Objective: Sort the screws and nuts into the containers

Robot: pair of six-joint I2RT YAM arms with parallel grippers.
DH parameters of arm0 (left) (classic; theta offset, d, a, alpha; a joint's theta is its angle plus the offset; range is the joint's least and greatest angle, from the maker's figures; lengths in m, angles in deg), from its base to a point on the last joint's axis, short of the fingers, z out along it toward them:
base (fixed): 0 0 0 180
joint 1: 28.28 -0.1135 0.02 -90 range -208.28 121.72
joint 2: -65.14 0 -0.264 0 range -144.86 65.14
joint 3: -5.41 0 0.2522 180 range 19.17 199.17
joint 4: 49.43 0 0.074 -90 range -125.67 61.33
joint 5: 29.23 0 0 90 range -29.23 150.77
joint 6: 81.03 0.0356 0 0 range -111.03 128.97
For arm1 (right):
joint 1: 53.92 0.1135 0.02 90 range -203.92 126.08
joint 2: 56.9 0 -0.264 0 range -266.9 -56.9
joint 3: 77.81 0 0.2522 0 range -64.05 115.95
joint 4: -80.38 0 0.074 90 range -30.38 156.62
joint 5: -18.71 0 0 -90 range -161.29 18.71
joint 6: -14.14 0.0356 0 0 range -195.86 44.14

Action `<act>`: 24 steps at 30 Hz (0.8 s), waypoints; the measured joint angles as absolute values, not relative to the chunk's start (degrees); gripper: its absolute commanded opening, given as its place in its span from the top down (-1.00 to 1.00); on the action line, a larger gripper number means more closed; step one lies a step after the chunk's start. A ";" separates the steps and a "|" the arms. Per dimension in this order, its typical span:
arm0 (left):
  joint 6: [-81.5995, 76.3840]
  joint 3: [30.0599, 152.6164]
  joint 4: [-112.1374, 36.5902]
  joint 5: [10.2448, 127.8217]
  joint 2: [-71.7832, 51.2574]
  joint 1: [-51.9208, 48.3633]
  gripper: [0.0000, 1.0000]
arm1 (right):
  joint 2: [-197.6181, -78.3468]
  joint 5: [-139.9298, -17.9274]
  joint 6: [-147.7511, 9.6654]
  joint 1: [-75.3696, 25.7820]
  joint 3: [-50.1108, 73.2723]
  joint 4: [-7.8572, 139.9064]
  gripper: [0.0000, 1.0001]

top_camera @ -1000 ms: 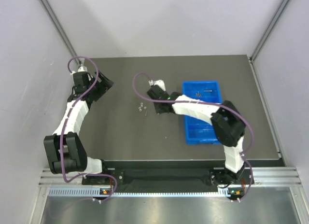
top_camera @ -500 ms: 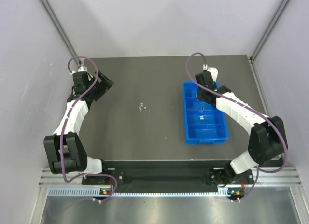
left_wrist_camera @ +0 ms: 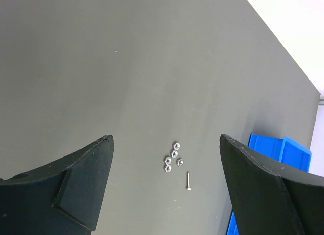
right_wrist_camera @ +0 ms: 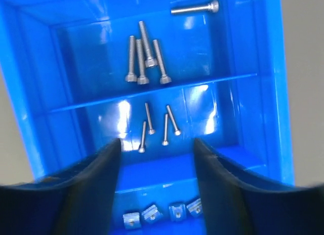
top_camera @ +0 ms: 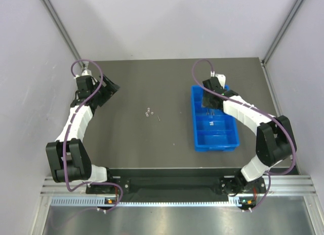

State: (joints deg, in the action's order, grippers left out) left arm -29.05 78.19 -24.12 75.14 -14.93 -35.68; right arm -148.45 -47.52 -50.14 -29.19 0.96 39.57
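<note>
The blue tray lies on the right of the dark table. My right gripper hovers open over its far end, nothing between its fingers. In the right wrist view the gripper hangs above a compartment of the tray with several thin screws. Thicker screws fill the compartment beyond, and square nuts the nearer one. Mid-table lie several loose hex nuts and one screw. My left gripper stands wide open at the far left, well away from them.
The tray's near compartments hold little that I can make out from above. Grey walls close in the table on the left, back and right. A corner of the blue tray shows at the right of the left wrist view.
My right arm swung from beside the loose hardware mid-table to over the tray's far end, and its jaws went from shut to open. The left arm has not moved.
</note>
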 measured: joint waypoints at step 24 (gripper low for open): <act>-29.00 78.19 -24.12 75.93 -14.93 -35.74 -0.78 | -171.16 -53.24 -56.37 -2.72 17.09 45.71 -0.15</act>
State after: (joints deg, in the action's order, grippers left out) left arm -29.00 78.19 -24.12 75.93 -14.93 -35.74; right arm -171.16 -53.24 -56.37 -2.72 17.09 45.71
